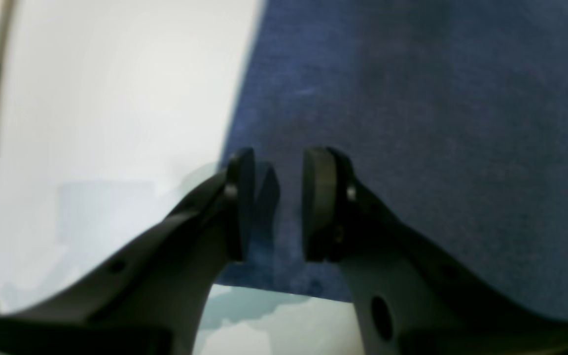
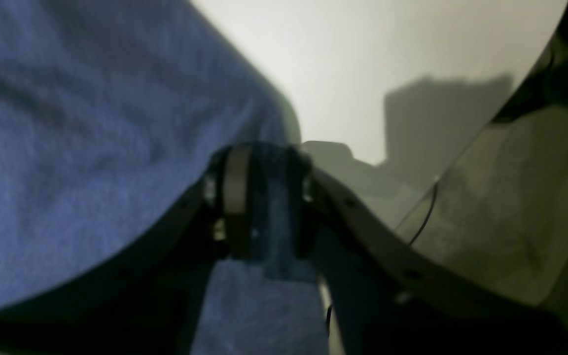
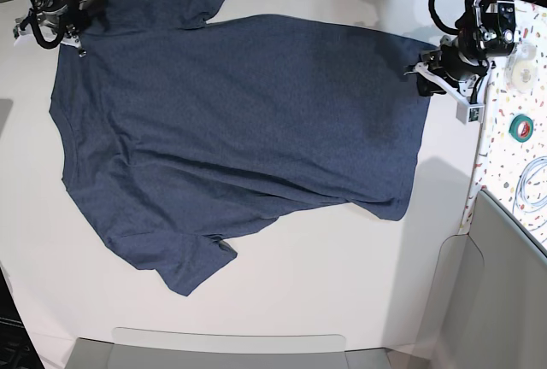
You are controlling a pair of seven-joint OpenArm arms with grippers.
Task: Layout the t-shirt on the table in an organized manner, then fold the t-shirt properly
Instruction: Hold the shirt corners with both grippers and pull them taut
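A dark heathered navy-blue short-sleeved t-shirt (image 3: 239,130) lies spread plain side up, lightly wrinkled, across the large white table (image 3: 325,284). The right gripper (image 2: 264,207) is opening over its cloth; the left gripper (image 1: 278,204), jaws parted, straddles a corner.

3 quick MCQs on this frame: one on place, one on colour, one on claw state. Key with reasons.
1. Where is the left claw relative to the t-shirt?
A. at a corner of its hem edge
B. over a sleeve
C. far off the cloth

2. What colour is the side of the shirt that faces up?
A. white
B. plain heathered navy
C. red

3. What state is the right claw in?
A. wide open
B. shut on bare table
C. part open over the t-shirt

Key:
1 A, the left wrist view shows the pads astride the cloth's corner on the table.
2 B, the base view shows no lettering.
3 C, the right wrist view shows blue cloth between the parted pads.
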